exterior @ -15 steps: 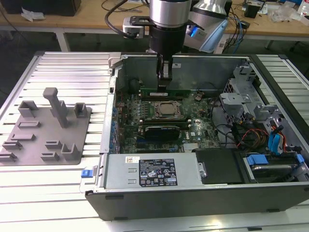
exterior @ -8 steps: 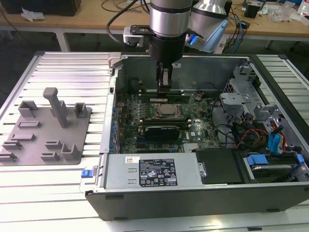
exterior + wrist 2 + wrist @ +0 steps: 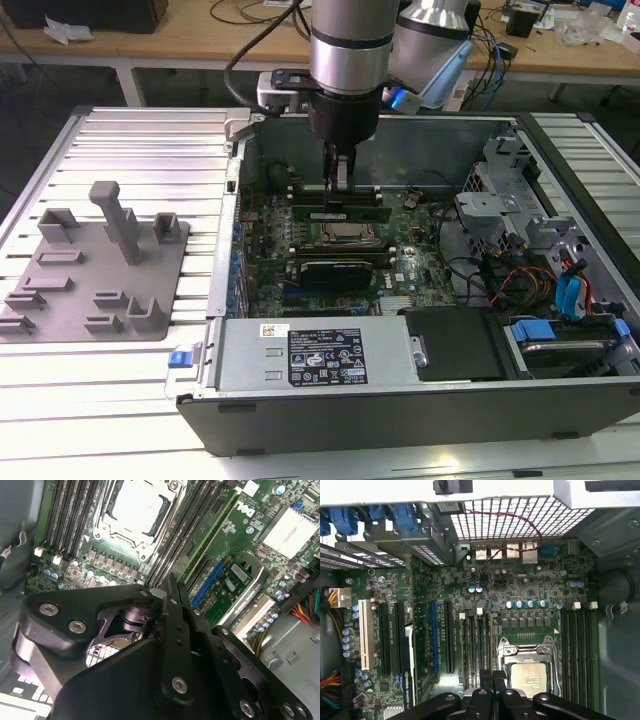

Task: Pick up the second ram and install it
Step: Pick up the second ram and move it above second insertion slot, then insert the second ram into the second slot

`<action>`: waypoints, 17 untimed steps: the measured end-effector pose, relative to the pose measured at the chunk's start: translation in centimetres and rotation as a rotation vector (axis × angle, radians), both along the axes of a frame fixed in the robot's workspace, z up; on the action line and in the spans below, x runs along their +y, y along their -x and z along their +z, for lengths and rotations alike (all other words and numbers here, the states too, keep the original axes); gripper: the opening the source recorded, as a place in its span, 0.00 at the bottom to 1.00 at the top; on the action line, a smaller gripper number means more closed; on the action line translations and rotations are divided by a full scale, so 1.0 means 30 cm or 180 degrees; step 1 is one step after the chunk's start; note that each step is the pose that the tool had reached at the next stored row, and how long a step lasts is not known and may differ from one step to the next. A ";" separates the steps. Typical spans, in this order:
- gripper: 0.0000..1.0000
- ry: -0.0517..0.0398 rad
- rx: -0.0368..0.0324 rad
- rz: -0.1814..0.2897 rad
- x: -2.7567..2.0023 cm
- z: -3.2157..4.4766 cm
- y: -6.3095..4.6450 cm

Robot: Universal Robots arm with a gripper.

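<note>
The second ram (image 3: 368, 213) is a narrow green strip held level inside the open computer case, with my gripper (image 3: 340, 200) shut on its middle from above. In the exterior view it hangs just beyond the processor socket (image 3: 345, 236). In the second wrist view the green strip (image 3: 210, 532) runs away from the closed gripper (image 3: 170, 582), along the black memory slots (image 3: 185, 530) beside the socket (image 3: 135, 507). In the first wrist view the gripper (image 3: 493, 676) hovers over the memory slots (image 3: 477, 645) between the socket (image 3: 527, 672) and the expansion slots.
A black ribbed card (image 3: 340, 270) lies on the near side of the socket. The power supply (image 3: 320, 355) fills the case front, and drive bays and cables (image 3: 520, 280) crowd the exterior view's right. A grey fixture plate (image 3: 95, 270) sits on the table at the left.
</note>
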State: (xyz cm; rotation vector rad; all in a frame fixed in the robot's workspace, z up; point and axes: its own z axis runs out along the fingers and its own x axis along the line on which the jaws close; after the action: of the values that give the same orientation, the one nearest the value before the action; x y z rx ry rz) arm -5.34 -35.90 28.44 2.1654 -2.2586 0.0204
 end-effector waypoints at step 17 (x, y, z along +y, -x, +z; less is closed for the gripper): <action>0.09 0.0000 0.0000 0.0000 -0.008 -0.061 0.000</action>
State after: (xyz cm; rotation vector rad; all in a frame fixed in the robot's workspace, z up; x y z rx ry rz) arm -5.34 -36.15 26.61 2.1654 -2.2586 0.0204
